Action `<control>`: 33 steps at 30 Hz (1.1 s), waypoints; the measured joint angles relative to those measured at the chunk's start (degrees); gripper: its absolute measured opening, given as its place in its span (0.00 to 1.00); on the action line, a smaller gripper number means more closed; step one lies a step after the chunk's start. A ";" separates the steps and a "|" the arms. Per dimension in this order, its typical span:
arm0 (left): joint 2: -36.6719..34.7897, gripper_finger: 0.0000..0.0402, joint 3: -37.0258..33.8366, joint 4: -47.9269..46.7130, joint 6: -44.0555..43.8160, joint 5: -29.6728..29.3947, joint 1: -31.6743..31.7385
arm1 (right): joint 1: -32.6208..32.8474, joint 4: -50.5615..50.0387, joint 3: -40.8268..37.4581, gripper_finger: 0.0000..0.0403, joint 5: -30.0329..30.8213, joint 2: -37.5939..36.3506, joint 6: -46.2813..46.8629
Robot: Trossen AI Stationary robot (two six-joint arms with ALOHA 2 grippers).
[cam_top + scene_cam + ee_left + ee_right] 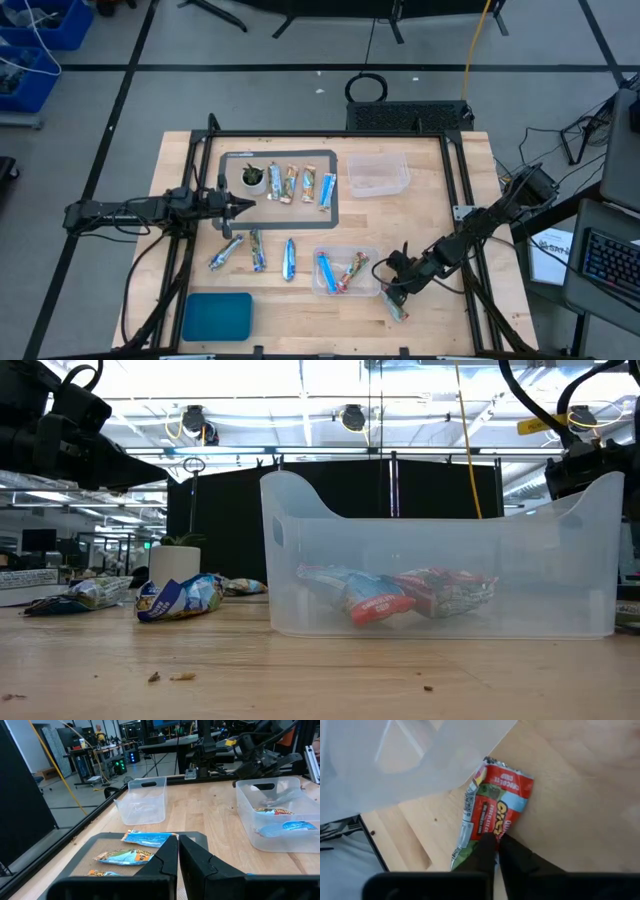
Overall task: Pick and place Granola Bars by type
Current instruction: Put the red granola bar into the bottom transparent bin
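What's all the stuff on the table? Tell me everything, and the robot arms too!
grey tray: one, top middle of the wooden table
tray bars: four, blue-white and orange-green, side by side on the tray
white cup: one, with green in it, on the tray's left end
loose bars: three, silvery-blue, on the wood below the tray
empty bin: one, clear, right of the tray
filled bin: one, clear, holding one blue bar and one red bar
red-green bar: one, on the wood beside the filled bin
teal lid: one, lower left in the high view
left gripper: shut, empty, at the tray's left edge
right gripper: shut on the red-green bar
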 joint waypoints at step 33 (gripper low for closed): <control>-0.01 0.06 0.02 0.00 -0.01 0.00 0.02 | -0.02 -13.56 0.09 0.00 0.25 -0.15 -1.82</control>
